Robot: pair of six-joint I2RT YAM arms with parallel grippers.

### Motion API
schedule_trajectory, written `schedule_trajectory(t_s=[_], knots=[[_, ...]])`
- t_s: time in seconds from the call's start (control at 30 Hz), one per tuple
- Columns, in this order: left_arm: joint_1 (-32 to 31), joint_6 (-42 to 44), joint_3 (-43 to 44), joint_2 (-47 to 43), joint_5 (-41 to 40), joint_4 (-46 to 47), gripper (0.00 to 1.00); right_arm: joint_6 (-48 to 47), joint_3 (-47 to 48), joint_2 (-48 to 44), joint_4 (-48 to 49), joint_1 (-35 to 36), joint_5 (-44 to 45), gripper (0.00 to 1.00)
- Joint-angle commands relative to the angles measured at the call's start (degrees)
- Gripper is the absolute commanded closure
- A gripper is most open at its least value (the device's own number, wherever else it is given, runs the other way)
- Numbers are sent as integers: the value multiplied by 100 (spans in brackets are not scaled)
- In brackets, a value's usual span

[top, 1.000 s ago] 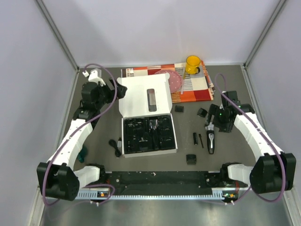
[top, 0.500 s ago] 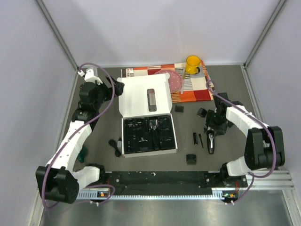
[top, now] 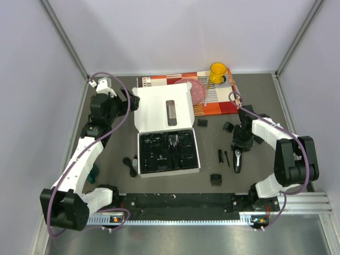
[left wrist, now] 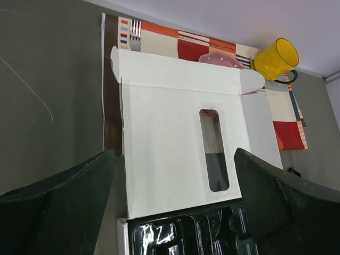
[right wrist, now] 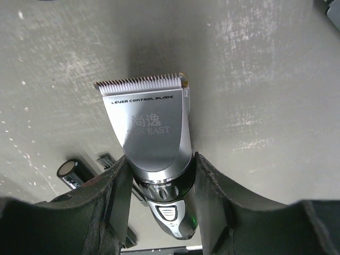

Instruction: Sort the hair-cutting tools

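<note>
The black-and-silver clipper [top: 237, 160] lies on the dark table right of the box, its blade pointing away. My right gripper [top: 240, 142] is over its head end. In the right wrist view the clipper [right wrist: 154, 138] sits between my right gripper's [right wrist: 159, 166] jaws, and both fingers [right wrist: 114, 202] press its sides. Black guard combs lie at the back [top: 202, 122], beside my right arm [top: 228, 126] and at the front [top: 215, 179]. Thin black sticks [top: 221, 155] lie left of the clipper. A black cord [top: 129, 164] lies left of the box. My left gripper [top: 129, 101] is open and empty by the lid's left corner.
The white box holds a black moulded tray [top: 169, 151], with its lid [top: 163, 109] folded open behind. A striped placemat [top: 215, 95], a pink object [top: 198, 91] and the yellow cup [top: 218, 73] are at the back. The left wrist view shows the lid [left wrist: 164, 143] and cup [left wrist: 273, 58].
My right arm has lowered its gripper and closed it on the clipper's head, fingers either side. The clipper has barely moved. My left gripper has shifted slightly back and left.
</note>
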Motion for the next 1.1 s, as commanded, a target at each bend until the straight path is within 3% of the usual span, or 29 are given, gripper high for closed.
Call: schedule_trajectory(t_s=[0.0, 0.1, 0.23, 0.43, 0.67, 0.87, 1.07], knots=[[1, 90, 106, -220, -109, -192, 1, 82, 245, -626, 253, 135, 99, 92], [-8, 160, 19, -317, 93, -456, 3, 196, 447, -1004, 314, 345, 20, 93], [1, 99, -403, -642, 173, -149, 4, 337, 947, -1189, 437, 846, 46, 96], [1, 90, -422, -607, -73, -315, 5, 591, 1915, -1137, 771, 2172, 520, 100], [1, -322, -324, -352, -126, -737, 6, 916, 2249, -654, 1781, 3324, 723, 100], [1, -350, -263, -361, -346, -1167, 7, 2057, 2390, 83, 1677, 3738, 1057, 100], [-8, -253, -289, -431, -645, -1563, 7, 2349, 2496, 296, 1510, 4203, 1646, 100]])
